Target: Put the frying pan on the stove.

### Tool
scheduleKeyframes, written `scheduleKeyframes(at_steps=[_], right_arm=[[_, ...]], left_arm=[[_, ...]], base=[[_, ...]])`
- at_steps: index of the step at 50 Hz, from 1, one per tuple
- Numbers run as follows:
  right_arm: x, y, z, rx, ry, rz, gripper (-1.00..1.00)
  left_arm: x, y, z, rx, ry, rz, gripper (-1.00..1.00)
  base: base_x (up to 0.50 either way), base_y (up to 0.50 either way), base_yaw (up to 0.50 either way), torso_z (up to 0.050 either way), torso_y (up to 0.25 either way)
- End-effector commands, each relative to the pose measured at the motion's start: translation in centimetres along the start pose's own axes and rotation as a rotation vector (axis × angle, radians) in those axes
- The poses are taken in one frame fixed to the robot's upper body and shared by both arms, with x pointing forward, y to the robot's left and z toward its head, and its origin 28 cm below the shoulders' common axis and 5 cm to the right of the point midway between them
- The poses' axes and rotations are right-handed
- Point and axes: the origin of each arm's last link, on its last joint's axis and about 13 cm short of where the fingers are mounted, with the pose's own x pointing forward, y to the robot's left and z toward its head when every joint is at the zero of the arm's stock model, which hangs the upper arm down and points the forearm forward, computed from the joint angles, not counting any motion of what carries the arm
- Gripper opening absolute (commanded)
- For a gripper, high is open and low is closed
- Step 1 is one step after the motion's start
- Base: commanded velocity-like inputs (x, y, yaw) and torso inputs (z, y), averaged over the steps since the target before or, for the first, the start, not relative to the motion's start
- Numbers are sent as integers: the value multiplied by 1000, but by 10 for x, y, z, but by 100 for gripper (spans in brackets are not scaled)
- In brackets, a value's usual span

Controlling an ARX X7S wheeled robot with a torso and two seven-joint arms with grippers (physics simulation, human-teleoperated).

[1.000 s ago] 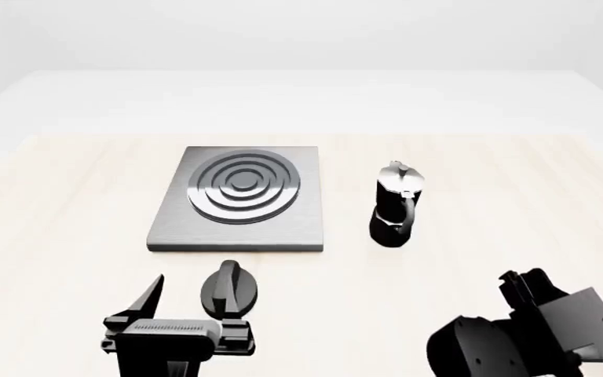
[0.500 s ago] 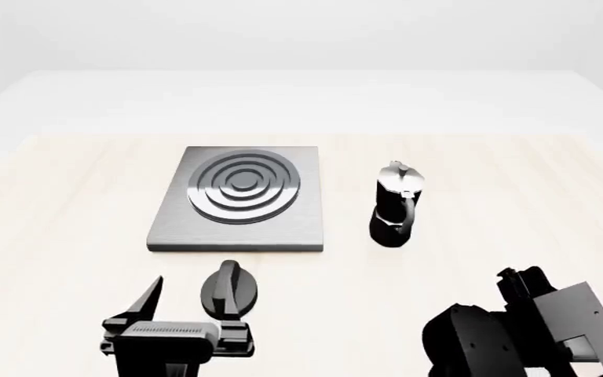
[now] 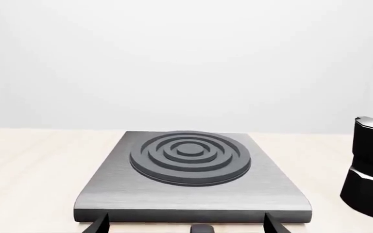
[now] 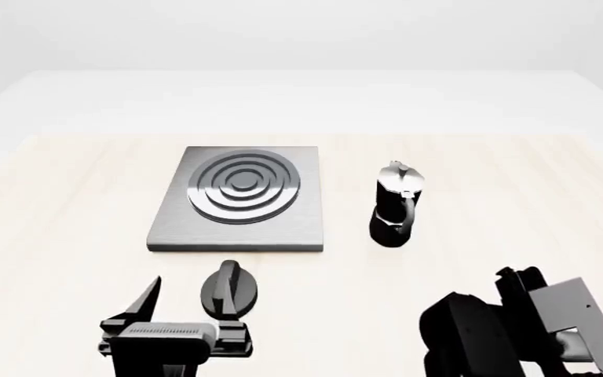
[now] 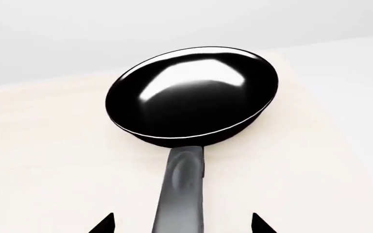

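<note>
The frying pan [image 5: 193,104] is seen only in the right wrist view, lying flat on the pale table [image 5: 37,160] with its glossy bowl away from the camera and its long handle [image 5: 183,194] running back toward the right hand [image 5: 181,225]. That hand is open: its two fingertips [image 5: 105,224] stand well apart on either side of the handle, not touching it. In the head view the pan itself cannot be made out; only a thin dark sliver at the right edge may belong to it.

Over the last second the right arm [image 4: 511,330] has been shifted slightly in the head view, its wrist block turned and drawn a little higher and to the left. From this it is judged that the hand is being lined up along the handle, and that the grasp has not yet been made.

The stove [image 4: 241,198] lies well to the left, bare of any pan, with the moka pot [image 4: 396,204] standing between it and the right arm, and a small black knob [image 4: 228,289] just in front of it. The left hand [image 4: 176,330] hangs open near the knob, unchanged, facing the stove. The pot is judged to be an obstacle on the carrying path.
</note>
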Motion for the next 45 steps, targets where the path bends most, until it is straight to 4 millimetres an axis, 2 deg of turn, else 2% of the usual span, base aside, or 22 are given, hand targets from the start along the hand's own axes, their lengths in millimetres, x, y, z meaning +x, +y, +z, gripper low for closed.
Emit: scheduleKeyframes(at_steps=[1,22,43,44,45], right_arm=[[1,7,-5,-21,11,-3,100],[14,11,-14,-53,57,-37,100],[15,11,-17,-55,68,-46,100],[15,11,-17,-57,71,-50,-100],[14,11,-17,-60,67,-33,-100]], left_arm=[[0,-1,-1,0,1,-2,100],[0,-1,0,6,2,-6,100],[0,-1,0,7,1,-7,100],[0,-1,0,7,1,-8,100],[0,-1,0,8,1,-8,100]], base=[[0,0,0,0,0],[0,0,0,0,0],[0,0,0,0,0],[0,0,0,0,0],[0,0,0,0,0]])
